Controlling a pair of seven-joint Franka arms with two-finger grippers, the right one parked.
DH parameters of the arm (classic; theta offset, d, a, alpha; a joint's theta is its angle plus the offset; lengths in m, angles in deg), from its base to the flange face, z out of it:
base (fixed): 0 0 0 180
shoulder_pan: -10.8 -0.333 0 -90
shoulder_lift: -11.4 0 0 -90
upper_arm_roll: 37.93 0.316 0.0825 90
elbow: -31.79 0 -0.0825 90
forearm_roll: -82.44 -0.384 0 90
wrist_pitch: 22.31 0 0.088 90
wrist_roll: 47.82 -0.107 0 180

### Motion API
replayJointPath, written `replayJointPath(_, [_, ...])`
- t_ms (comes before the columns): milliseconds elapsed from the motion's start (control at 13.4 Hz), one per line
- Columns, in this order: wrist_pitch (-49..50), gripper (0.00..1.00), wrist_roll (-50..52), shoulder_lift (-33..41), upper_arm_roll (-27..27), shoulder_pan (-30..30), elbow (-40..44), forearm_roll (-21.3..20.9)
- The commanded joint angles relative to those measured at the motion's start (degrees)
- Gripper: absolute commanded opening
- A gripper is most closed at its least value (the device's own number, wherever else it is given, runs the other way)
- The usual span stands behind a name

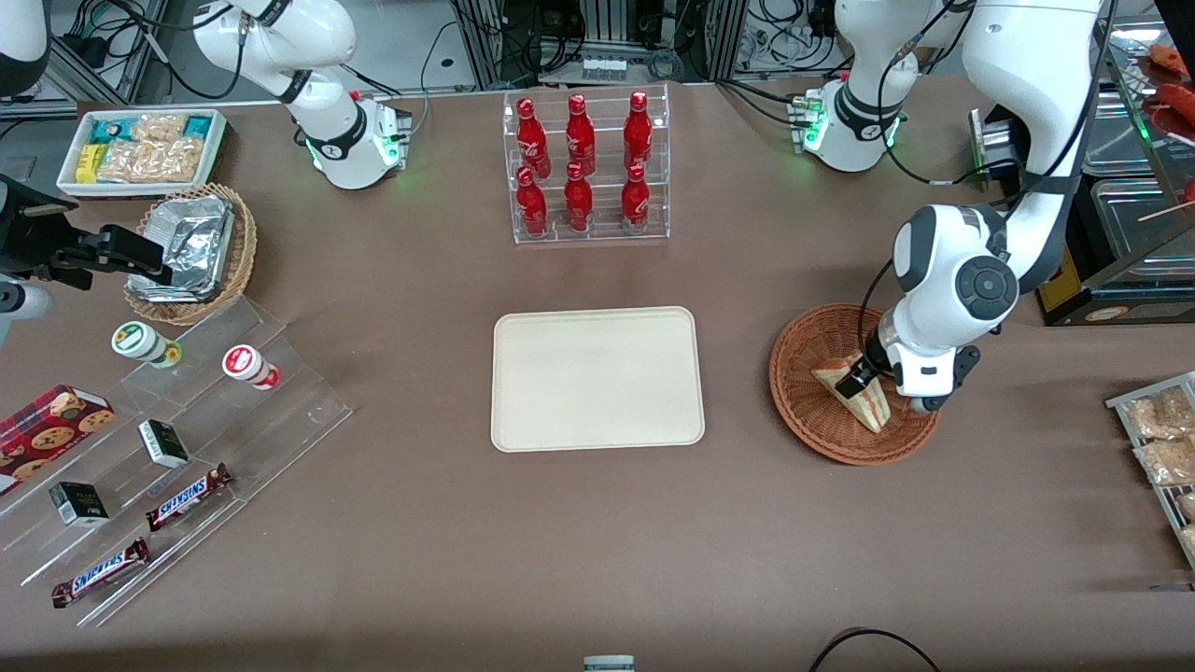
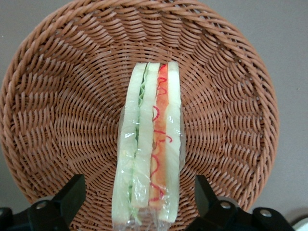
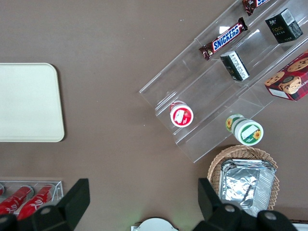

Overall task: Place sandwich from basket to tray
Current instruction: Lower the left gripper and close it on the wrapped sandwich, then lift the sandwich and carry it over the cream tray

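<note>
The sandwich (image 1: 865, 399), a plastic-wrapped wedge of pale bread with green and red-orange filling (image 2: 151, 139), lies in the round reddish-brown wicker basket (image 1: 803, 373) toward the working arm's end of the table. My left gripper (image 1: 861, 375) is above the basket (image 2: 62, 106) and stands open (image 2: 138, 185). One black finger is on each side of the sandwich's wide end, and both sides show a gap. The cream tray (image 1: 597, 378) lies flat and bare at the table's middle, beside the basket; it also shows in the right wrist view (image 3: 29, 103).
A clear rack of red bottles (image 1: 583, 168) stands farther from the camera than the tray. A tan foil-filled basket (image 1: 191, 247), a white snack box (image 1: 140, 149) and a clear stepped display (image 1: 187, 439) sit toward the parked arm's end. Packaged snacks (image 1: 1158, 439) lie at the working arm's table edge.
</note>
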Motion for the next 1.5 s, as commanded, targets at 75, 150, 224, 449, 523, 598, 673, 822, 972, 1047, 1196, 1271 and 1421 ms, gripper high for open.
replayJointPath(75, [-0.11, 0.03, 2.04, -1.05, 0.3, 0.87, 1.09, 0.1])
replayJointPath(150, [0.06, 0.0, 1.69, -0.79, 0.3, 0.87, 1.27, 0.19])
replayJointPath(224, [0.33, 0.0, 1.43, -0.61, 0.3, 0.87, 1.7, 0.19])
replayJointPath(449, [3.92, 0.0, 1.25, -0.61, 0.3, 0.87, 4.42, 0.19])
replayJointPath(523, [6.11, 0.0, 1.16, -0.43, 0.3, 0.87, 6.43, 0.19])
replayJointPath(598, [8.91, 0.0, 1.16, -0.52, 0.13, 0.95, 8.89, 0.19])
replayJointPath(673, [11.9, 0.0, 1.07, -0.87, -0.83, 0.95, 11.87, 0.19])
replayJointPath(822, [17.0, 0.0, -4.34, -2.36, -3.47, 0.95, 16.45, -0.07])
replayJointPath(972, [20.27, 0.0, -11.99, -3.76, -5.84, 0.95, 20.23, 0.02])
replayJointPath(1047, [20.89, 0.0, -12.63, -5.34, -7.85, 1.22, 22.34, 0.02])
replayJointPath(1196, [21.6, 0.0, -12.73, -9.2, -10.24, 3.14, 26.21, -0.16])
replayJointPath(1271, [21.6, 0.0, -12.64, -10.96, -10.25, 5.07, 28.14, -0.16])
replayJointPath(1421, [21.69, 0.0, -11.85, -15.26, -10.25, 9.8, 33.15, -0.25])
